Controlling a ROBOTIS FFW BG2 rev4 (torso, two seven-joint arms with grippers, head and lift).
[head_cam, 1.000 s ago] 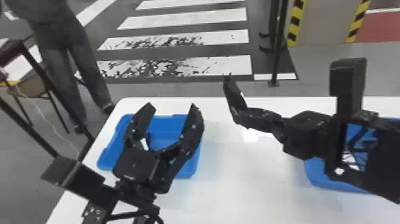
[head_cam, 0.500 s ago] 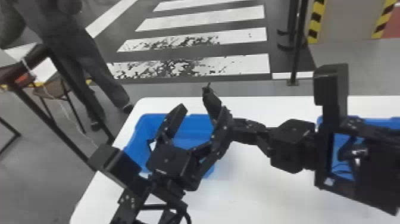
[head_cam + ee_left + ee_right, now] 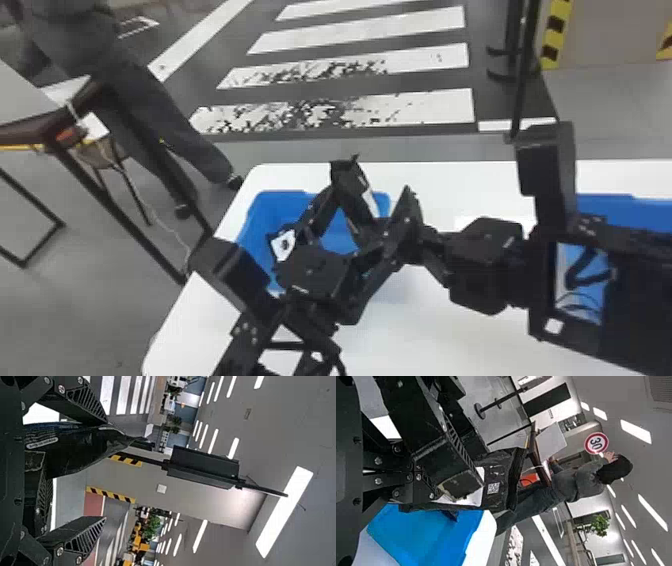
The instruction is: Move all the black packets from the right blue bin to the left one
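Black packet (image 3: 350,189) between the narrow jaws of the right gripper (image 3: 374,227), which hold it above the left blue bin (image 3: 260,215). The left gripper (image 3: 369,200) has its jaws wide; the packet lies between them, nearer one in the left wrist view. The right blue bin (image 3: 627,207) is behind the right arm, well apart from both pairs of jaws.

A black packet (image 3: 504,461) with a white label (image 3: 476,498) and a black-and-white speckled code (image 3: 493,488). Blue bins (image 3: 272,207), white table (image 3: 475,187), grey floor (image 3: 95,320), white stripes (image 3: 425,107) on dark paving, yellow-and-black banding (image 3: 556,35), red-ringed white sign (image 3: 596,443).
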